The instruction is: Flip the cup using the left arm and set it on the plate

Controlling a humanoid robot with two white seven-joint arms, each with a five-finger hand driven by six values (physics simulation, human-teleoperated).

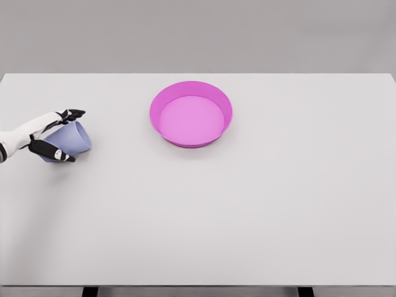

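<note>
White table (247, 210) stretches bare in front; at its left edge the left hand (52, 133) has its fingers curled around the lilac cup (73, 137), which lies tilted. Grasp looks made (flip apparently under way), so next comes turning it upright and carrying it right to the pink plate (190, 139), well apart.

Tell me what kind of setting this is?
Likely a simulated tabletop test scene: plain white table, blank grey backdrop, only a pink plate and a lavender cup held by the left hand.
</note>
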